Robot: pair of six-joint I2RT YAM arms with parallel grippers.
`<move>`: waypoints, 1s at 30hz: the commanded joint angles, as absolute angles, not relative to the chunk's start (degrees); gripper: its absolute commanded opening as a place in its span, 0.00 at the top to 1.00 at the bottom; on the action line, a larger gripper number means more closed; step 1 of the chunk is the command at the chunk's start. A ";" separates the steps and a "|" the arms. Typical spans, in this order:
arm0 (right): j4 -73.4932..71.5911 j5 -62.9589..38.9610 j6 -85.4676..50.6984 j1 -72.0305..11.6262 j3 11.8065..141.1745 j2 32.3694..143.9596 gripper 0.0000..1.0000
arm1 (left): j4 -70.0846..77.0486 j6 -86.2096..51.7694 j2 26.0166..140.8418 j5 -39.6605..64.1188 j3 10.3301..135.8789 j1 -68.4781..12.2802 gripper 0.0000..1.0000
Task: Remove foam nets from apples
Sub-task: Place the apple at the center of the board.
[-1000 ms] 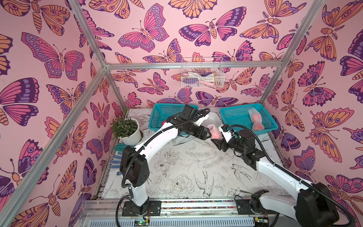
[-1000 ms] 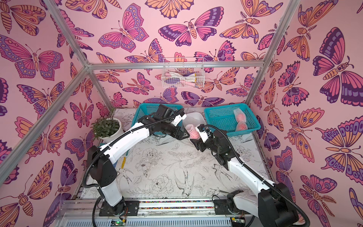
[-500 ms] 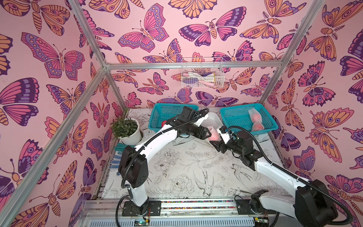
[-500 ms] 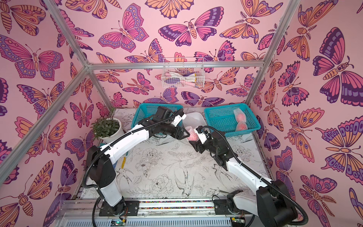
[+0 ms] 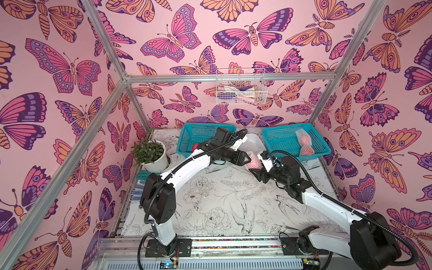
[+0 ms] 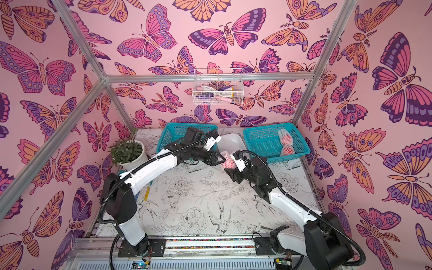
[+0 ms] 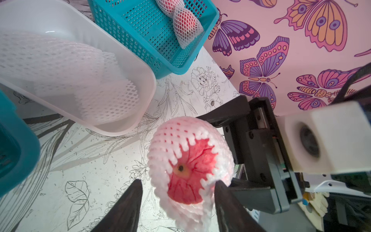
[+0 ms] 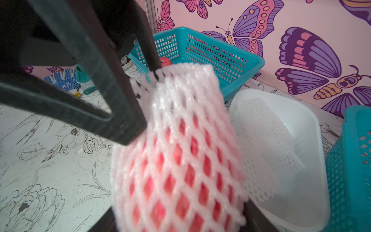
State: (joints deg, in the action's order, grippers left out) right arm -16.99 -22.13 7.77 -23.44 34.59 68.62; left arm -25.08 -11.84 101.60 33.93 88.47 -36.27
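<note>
My right gripper (image 8: pixel 178 209) is shut on a red apple (image 7: pixel 190 170) wrapped in a white foam net (image 8: pixel 186 124), held above the table's back middle (image 5: pixel 253 161) (image 6: pixel 228 161). The net's open end faces my left gripper (image 7: pixel 178 181), and the apple's dimple shows through it. The left jaws stand open astride that end. One finger (image 7: pixel 220 192) touches the foam rim and the other finger (image 7: pixel 134 196) is a little apart from it. In both top views the left gripper (image 5: pixel 247 160) (image 6: pixel 221 160) meets the right gripper (image 5: pixel 258 164) (image 6: pixel 233 164) at the apple.
The right teal basket (image 5: pixel 275 140) holds two netted apples (image 5: pixel 304 146). A bare red apple (image 5: pixel 194 146) lies in the left teal basket (image 5: pixel 187 138). A white tray (image 7: pixel 140 80) between them holds loose nets (image 7: pixel 70 70). A potted plant (image 5: pixel 152 155) and gloves (image 5: pixel 138 189) are at the left.
The left jaws have narrowed around the net's open end. The right gripper has shifted slightly left and down with the netted apple in it.
</note>
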 commanded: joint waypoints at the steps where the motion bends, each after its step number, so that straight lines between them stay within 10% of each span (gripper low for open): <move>1: -19.15 -23.03 7.34 -24.09 34.33 69.05 0.49 | -23.91 -11.63 101.87 35.45 88.10 -35.77 0.56; 12: -20.28 -23.29 7.18 -25.15 34.27 70.65 0.47 | -23.90 -10.98 101.97 37.68 87.30 -35.75 1.00; 30: -25.44 -28.25 4.66 -26.89 31.01 79.30 0.17 | -26.30 -4.34 102.20 35.86 78.55 -35.77 1.00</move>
